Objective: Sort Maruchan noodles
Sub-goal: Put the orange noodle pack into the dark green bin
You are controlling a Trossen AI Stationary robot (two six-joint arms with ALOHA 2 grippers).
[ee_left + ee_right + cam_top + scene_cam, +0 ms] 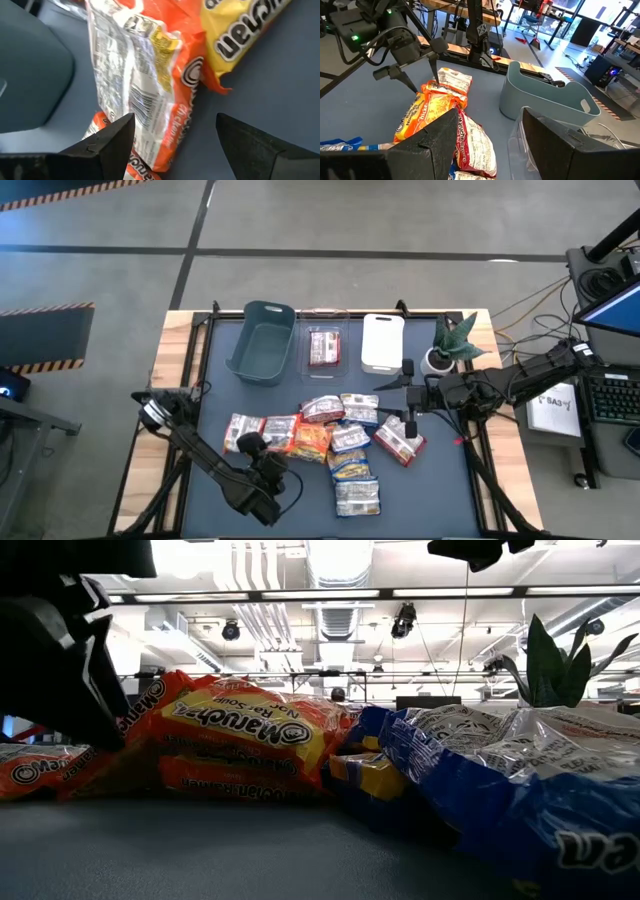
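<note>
High view: the noodle packets (330,442) lie in a loose heap at the middle of the dark table (225,510), approx. ten of them, orange, red-white and yellow-blue. One more red packet (323,347) lies inside the clear bin (324,316) at the far side, between the teal bin (261,342) on its left and the white bin (382,343) on its right. A small plant (450,345) stands at the far right corner.

Left gripper (253,444) is low at the left end of the heap, fingers spread wide, w/ an orange packet (155,100) lying between them in its wrist view; the fingertips are not closed on it. In the right wrist view the same fingers (434,62) point down onto the orange packets.

Right gripper (409,423) hangs above the red-white packet (398,443) at the right end of the heap, jaws half open, nothing held.

Low view: orange and blue packets fill the front.
</note>
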